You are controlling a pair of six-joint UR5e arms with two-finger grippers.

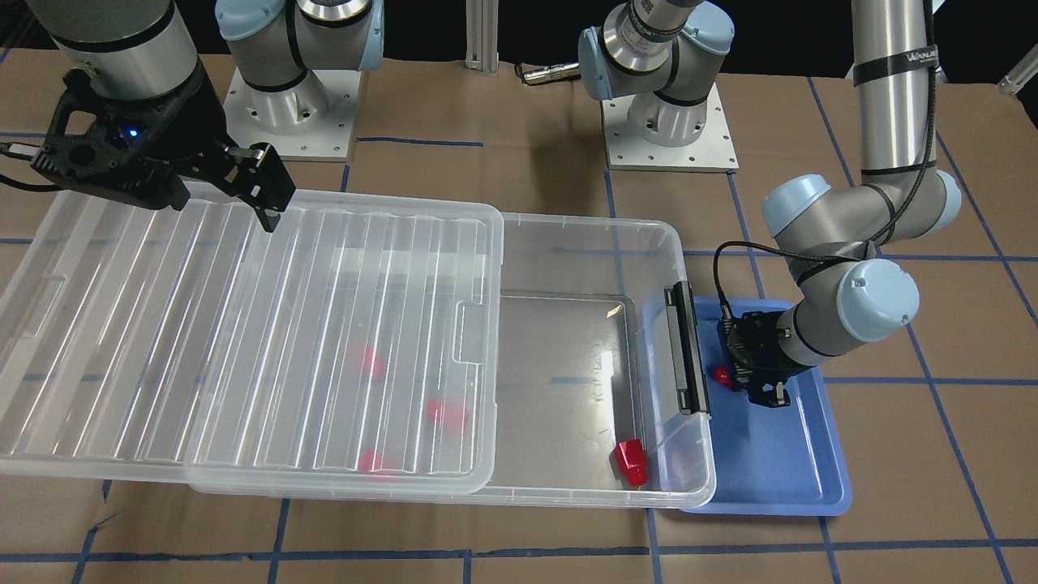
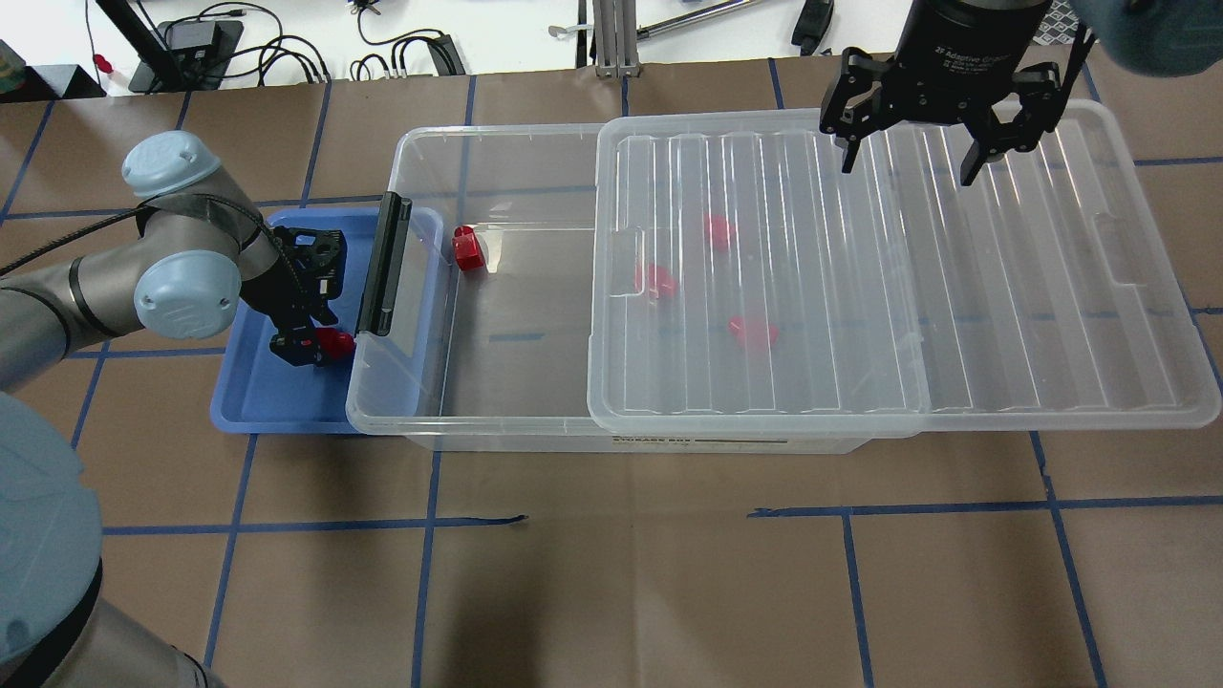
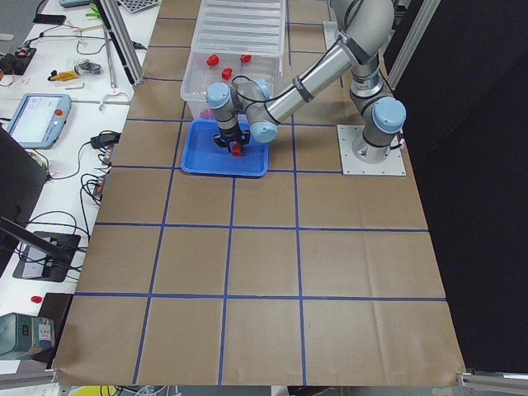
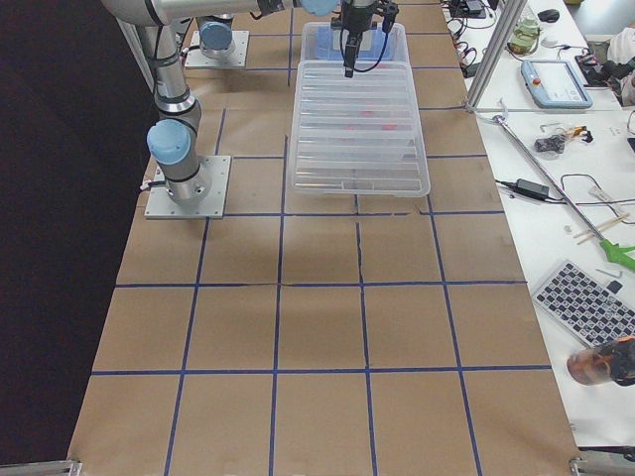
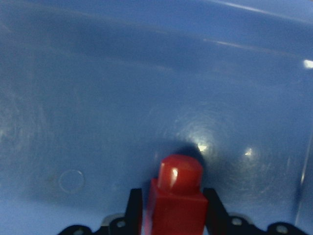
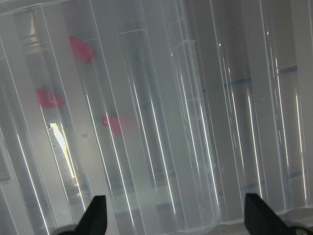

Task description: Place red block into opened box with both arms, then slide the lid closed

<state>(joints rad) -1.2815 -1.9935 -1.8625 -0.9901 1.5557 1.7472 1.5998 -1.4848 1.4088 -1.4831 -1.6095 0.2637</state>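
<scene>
My left gripper is closing on a red block low over the blue tray. The left wrist view shows that block between the fingers, stub pointing forward. The clear box lies beside the tray, its black latch bar facing it. The ribbed lid is slid toward my right and leaves the box's latch end uncovered. One red block lies in the uncovered part, and three more show through the lid. My right gripper hangs open above the lid's far edge.
The lid overhangs the box end on my right side. Arm bases stand behind the box. Brown paper with blue tape lines covers the table in front. Side benches with cables and devices lie beyond the table edge.
</scene>
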